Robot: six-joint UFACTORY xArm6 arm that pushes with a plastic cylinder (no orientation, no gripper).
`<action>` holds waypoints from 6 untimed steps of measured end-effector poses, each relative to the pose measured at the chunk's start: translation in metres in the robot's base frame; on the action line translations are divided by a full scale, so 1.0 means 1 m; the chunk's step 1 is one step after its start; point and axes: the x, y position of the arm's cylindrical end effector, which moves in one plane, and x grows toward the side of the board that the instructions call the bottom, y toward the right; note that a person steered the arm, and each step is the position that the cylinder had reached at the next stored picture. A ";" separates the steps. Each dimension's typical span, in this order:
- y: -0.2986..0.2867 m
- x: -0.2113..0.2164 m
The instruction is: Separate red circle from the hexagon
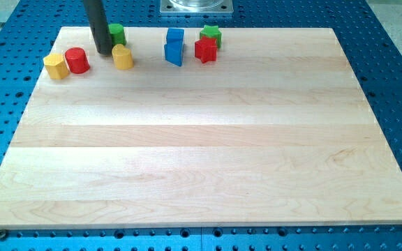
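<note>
Robotics lab, wooden board (201, 139) on blue perforated bench (389, 42), metal mount (197, 7)

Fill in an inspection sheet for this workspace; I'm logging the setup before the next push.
Surface: wooden board, bare except along the view's top edge.
Job's things: red circle touching yellow hexagon at top left.
Clutter: yellow block, green block, two blue blocks, red star, green star.
Grippers: none; my tip stands between the red circle and the yellow block.
Cables: nothing seen.
Surroundings: blue perforated table, metal base plate.
</note>
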 end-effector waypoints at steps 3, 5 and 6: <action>-0.015 -0.018; -0.023 0.041; -0.016 0.089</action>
